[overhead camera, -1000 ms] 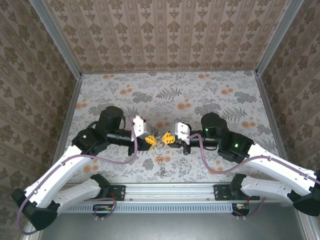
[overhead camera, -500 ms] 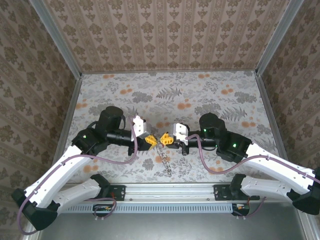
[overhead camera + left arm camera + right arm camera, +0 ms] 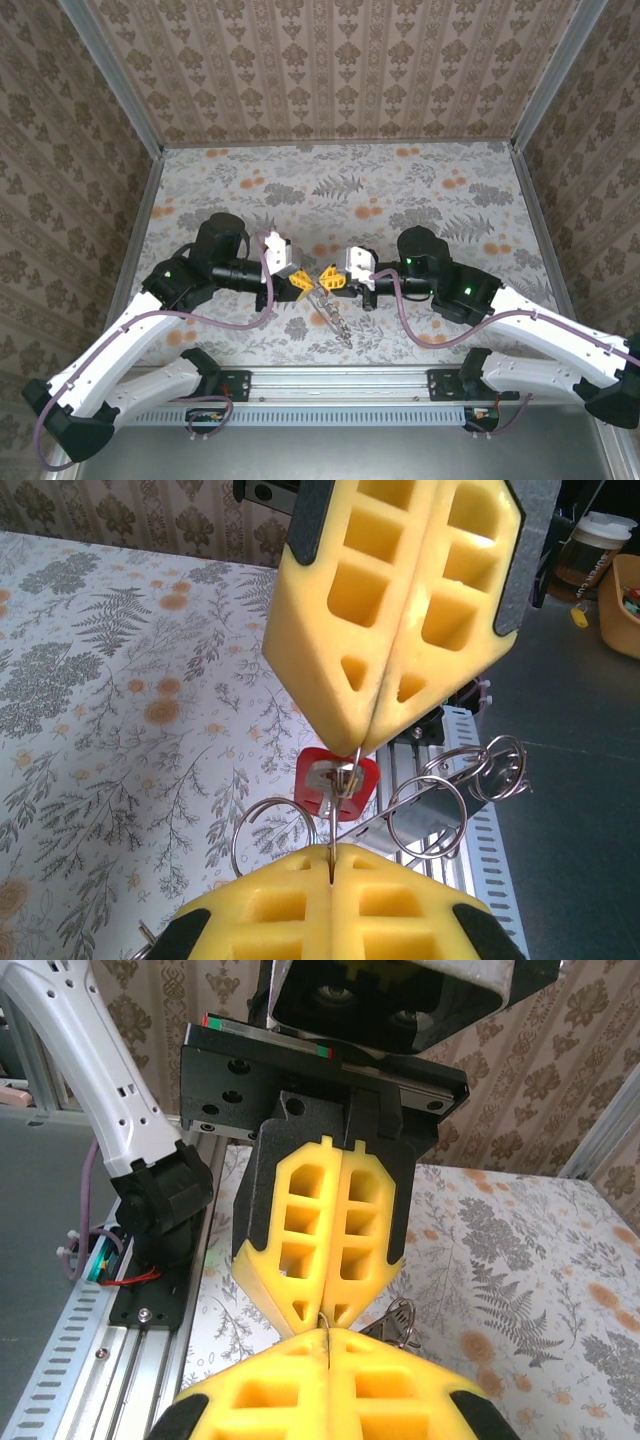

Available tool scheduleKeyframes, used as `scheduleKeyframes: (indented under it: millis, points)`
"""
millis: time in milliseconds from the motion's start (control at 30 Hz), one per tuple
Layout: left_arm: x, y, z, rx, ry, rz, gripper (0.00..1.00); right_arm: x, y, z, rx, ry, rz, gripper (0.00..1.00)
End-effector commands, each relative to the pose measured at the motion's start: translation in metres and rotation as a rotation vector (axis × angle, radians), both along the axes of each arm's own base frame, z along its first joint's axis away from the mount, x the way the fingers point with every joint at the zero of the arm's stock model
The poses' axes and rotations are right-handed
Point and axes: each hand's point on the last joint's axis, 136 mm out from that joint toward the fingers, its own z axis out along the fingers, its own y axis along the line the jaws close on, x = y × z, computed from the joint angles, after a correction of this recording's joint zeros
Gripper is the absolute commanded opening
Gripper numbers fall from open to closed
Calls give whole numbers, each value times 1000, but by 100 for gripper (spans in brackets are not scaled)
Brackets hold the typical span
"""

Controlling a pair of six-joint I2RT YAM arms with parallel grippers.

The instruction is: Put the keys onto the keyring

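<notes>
Swung rightward since a second ago, the keyring (image 3: 336,320) dangles its chain below the left gripper (image 3: 303,284) (pressed together on ring wire). Meeting the left gripper tip to tip, the right gripper (image 3: 329,278) pinches the wire too; the red key (image 3: 336,783) hangs just beyond the left gripper's tips.

so the keyring (image 3: 474,776) is a bunch of thin silver wire rings linked together, held up off the table (image 3: 450,190) rather than lying on it. One thin loop is pinched in the closed tips of both the left gripper (image 3: 330,858) and the right gripper (image 3: 362,742), which face each other tip to tip. The red key (image 3: 335,780) has a small red plastic head with a metal eyelet, and it sits right at that pinched wire in the gap between the two tips. Can't tell if it's actually threaded on. From the top camera, a short chain (image 3: 338,322) dangles off the ring, slanting toward the table's near edge.
</notes>
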Motion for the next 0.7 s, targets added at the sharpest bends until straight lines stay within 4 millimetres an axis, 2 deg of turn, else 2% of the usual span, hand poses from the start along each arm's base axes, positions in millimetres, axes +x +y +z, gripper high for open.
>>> scheduleKeyframes:
  millis: [0, 233, 667]
  points:
    - [-4, 1, 10, -41, -39, -26, 0, 3, 3, 7, 17, -14, -13, 0]
    - [-5, 1, 9, -42, -35, -28, 0, 2, 3, 4, 9, -16, -8, 0]
    - [-5, 0, 14, -63, -2, -41, 0, -16, -1, -4, -31, -48, 71, 0]
